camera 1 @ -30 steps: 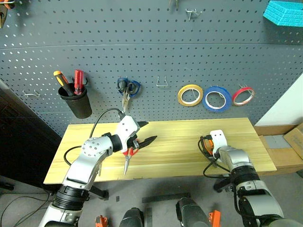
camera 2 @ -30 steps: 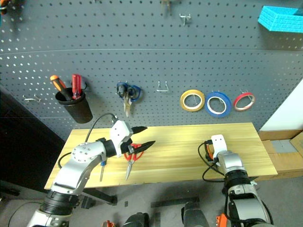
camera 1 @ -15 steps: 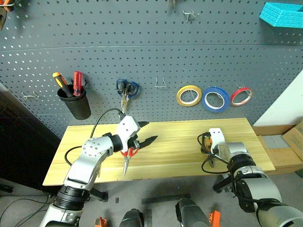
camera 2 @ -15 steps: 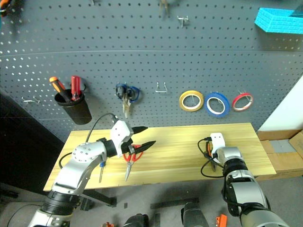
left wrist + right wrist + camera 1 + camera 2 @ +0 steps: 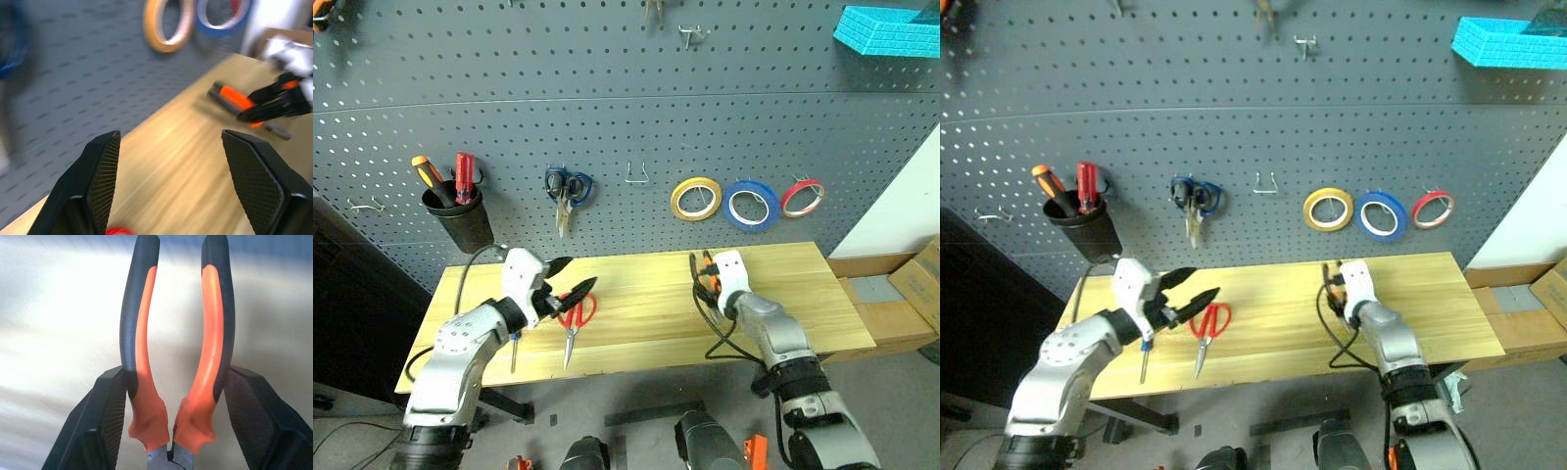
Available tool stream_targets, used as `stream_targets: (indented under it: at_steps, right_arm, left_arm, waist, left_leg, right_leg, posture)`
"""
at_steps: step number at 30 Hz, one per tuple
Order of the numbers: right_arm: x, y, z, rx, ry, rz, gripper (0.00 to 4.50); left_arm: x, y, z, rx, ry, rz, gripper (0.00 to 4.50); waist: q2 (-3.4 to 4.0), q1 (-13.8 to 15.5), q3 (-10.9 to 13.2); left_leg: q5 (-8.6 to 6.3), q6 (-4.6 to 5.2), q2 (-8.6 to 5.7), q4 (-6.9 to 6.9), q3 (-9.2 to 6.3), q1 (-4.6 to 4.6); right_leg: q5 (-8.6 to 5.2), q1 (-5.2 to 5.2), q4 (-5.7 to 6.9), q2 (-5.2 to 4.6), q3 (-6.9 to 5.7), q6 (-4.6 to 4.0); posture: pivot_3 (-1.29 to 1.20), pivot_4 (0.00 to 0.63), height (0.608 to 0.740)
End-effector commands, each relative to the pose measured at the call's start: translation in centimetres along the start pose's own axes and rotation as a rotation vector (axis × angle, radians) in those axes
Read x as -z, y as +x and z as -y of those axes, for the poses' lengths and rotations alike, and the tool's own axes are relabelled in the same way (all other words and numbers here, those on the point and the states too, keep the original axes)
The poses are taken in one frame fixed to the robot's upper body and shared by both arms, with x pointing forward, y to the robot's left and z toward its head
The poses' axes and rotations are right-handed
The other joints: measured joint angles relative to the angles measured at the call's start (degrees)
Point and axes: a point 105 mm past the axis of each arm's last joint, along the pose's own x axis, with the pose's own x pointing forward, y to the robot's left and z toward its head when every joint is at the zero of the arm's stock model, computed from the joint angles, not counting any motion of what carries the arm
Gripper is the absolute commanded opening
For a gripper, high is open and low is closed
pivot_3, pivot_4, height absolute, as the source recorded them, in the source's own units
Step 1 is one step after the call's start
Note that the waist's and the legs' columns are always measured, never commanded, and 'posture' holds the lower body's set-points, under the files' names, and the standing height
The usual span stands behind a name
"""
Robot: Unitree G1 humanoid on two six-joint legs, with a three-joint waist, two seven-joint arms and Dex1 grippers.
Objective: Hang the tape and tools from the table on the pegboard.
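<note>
i had the right gripper point(image 5: 171, 396) clamped on the orange-and-black pliers point(image 5: 176, 342), lifted above the table point(image 5: 783, 284). the blue tape point(image 5: 750, 205) already hung on the pegboard point(image 5: 607, 98). red-handled scissors point(image 5: 574, 315) and blue-handled screwdriver point(image 5: 1144, 358) lay on the table beside my left gripper point(image 5: 570, 278), jaws apart, empty

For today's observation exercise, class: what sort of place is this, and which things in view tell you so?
Probably a workshop or tool bench: a dark grey pegboard hung with tape rings and blue-handled scissors, and a wooden table with red-handled scissors on it.
</note>
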Motion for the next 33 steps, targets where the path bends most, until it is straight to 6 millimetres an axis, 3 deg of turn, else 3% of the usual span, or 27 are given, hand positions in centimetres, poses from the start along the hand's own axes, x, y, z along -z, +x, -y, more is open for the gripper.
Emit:
stream_targets:
  at_steps: [1,4,7,10,13,19,24,29,33]
  right_arm:
    - [-8.7,-2.2,-4.1,-0.108,-0.045,0.348,2.70]
    - [-14.6,-3.8,-7.4,-0.202,-0.061,0.571,2.70]
    - [-19.5,-4.7,-9.2,-0.247,-0.117,0.746,2.70]
    - [-23.2,-4.8,-9.7,-0.233,-0.185,0.878,2.70]
    - [-25.2,-3.8,-9.5,-0.210,-0.229,0.935,2.70]
    - [-26.8,-1.9,-8.6,-0.111,-0.354,1.022,2.70]
    - [-26.5,-0.6,-7.0,0.008,-0.460,1.033,2.70]
    - [-25.4,0.6,-5.7,0.076,-0.485,0.981,2.70]
    - [-23.2,1.7,-5.1,0.091,-0.505,0.913,2.70]
  left_arm:
    - [-1.6,-0.8,-0.7,-0.056,0.054,0.060,3.49]
    - [-3.2,-0.6,-1.0,-0.111,0.027,0.151,3.49]
    - [-4.5,0.0,-0.9,-0.136,0.003,0.205,3.49]
    - [-5.6,0.6,-0.4,-0.133,-0.010,0.239,3.49]
    - [-7.0,1.5,0.2,-0.128,-0.022,0.275,3.49]
    - [-9.2,3.3,1.1,-0.115,-0.051,0.329,3.49]
    - [-9.6,4.2,1.8,-0.111,-0.060,0.337,3.49]
    - [-9.8,4.4,2.2,-0.104,-0.065,0.341,3.49]
    - [-9.5,4.3,1.9,-0.121,-0.066,0.333,3.49]
  waist:
    - [0.00,0.29,0.00]
    - [-0.01,0.98,0.06]
    - [-0.10,2.07,0.15]
    - [-0.15,2.51,0.24]
    - [-0.19,2.78,0.37]
    - [-0.23,3.87,1.07]
    - [-0.31,4.87,1.82]
    - [-0.36,5.38,2.12]
    - [-0.31,5.42,2.47]
  left_leg:
    - [0.00,0.00,0.00,0.01,0.00,0.00]
    - [0.00,0.00,0.02,0.04,-0.04,0.00]
    - [0.01,0.00,0.02,0.10,-0.04,-0.02]
    - [0.00,0.00,0.02,0.06,-0.04,-0.01]
    - [0.00,0.00,0.02,-0.03,-0.04,0.00]
    - [0.00,0.01,0.03,-0.09,-0.04,-0.02]
    - [0.00,0.01,0.03,-0.23,-0.01,-0.06]
    - [0.01,0.01,0.03,-0.72,-0.03,-0.06]
    - [0.00,0.01,0.03,-0.91,-0.01,-0.08]
  right_leg:
    - [0.00,-0.02,0.02,0.01,-0.01,0.00]
    - [-0.01,0.00,0.01,0.02,-0.03,-0.03]
    - [-0.10,0.01,-0.02,0.02,-0.03,-0.32]
    - [-0.09,0.03,-0.07,0.02,-0.06,-0.29]
    - [0.00,0.03,-0.10,0.03,-0.07,-0.14]
    - [0.01,0.01,-0.11,0.05,-0.07,-0.15]
    - [0.07,-0.09,-0.13,0.05,-0.04,-0.34]
    - [0.03,-0.29,-0.13,0.04,-0.07,-0.59]
    - [0.00,-0.41,-0.12,0.04,-0.07,-0.66]
  posture:
    - [-0.10,0.117,0.740]
    - [-0.09,0.133,0.740]
    - [-0.09,0.146,0.740]
    - [-0.07,0.159,0.740]
    - [-0.06,0.169,0.740]
    - [-0.01,0.183,0.740]
    - [0.03,0.195,0.740]
    - [0.05,0.205,0.740]
    - [0.05,0.210,0.740]
